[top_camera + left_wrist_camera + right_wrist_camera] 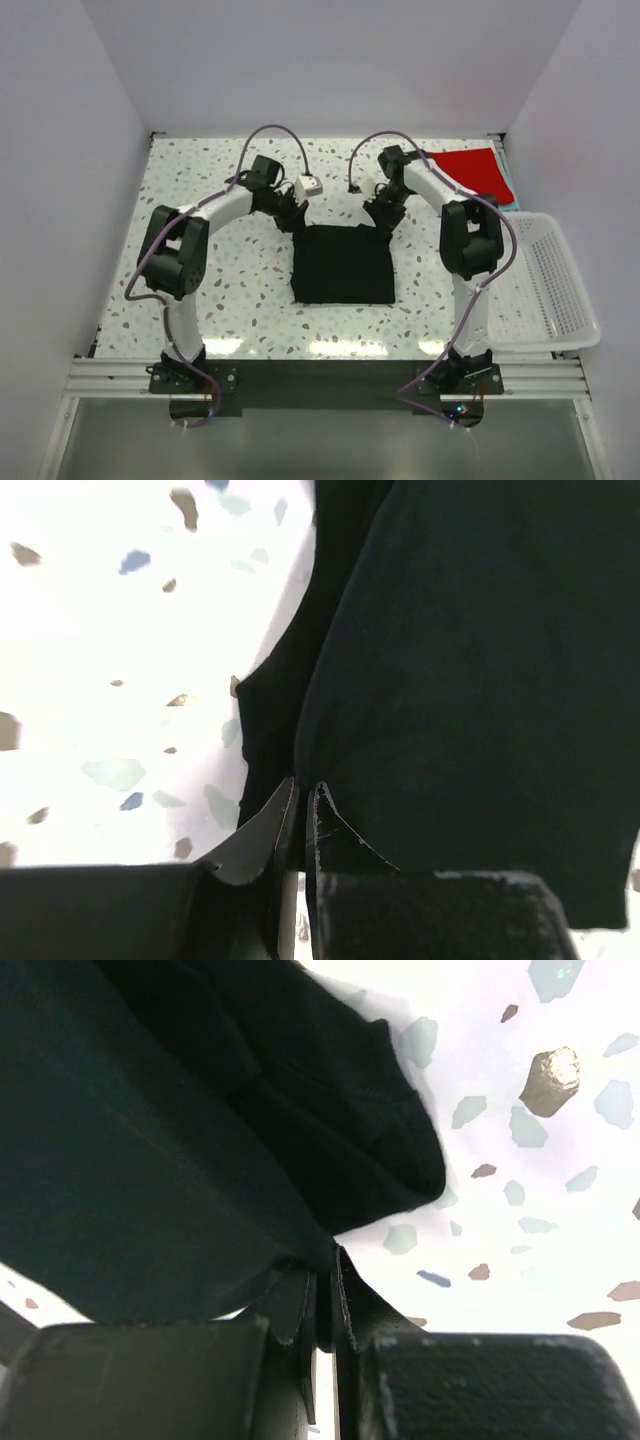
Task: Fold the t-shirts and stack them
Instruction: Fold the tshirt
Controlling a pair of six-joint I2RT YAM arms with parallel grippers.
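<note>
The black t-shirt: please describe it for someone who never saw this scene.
At the middle of the speckled table lies the black t-shirt, folded nearly square. The left gripper and right gripper pinch its far corners. It alone is black; the red t-shirt lies far right.

Black t-shirt [343, 264]: folded to a rough rectangle, lying flat on speckled table [230, 290]. Left gripper [297, 222]: at the black t-shirt's far left corner. Right gripper [384, 226]: at its far right corner; finger state unreadable from above. Red t-shirt [468, 170]: folded, beyond and right of the black t-shirt, well apart; teal t-shirt [509, 190] edging out beneath. White mesh basket [560, 290]: right of the black t-shirt, well apart
</note>
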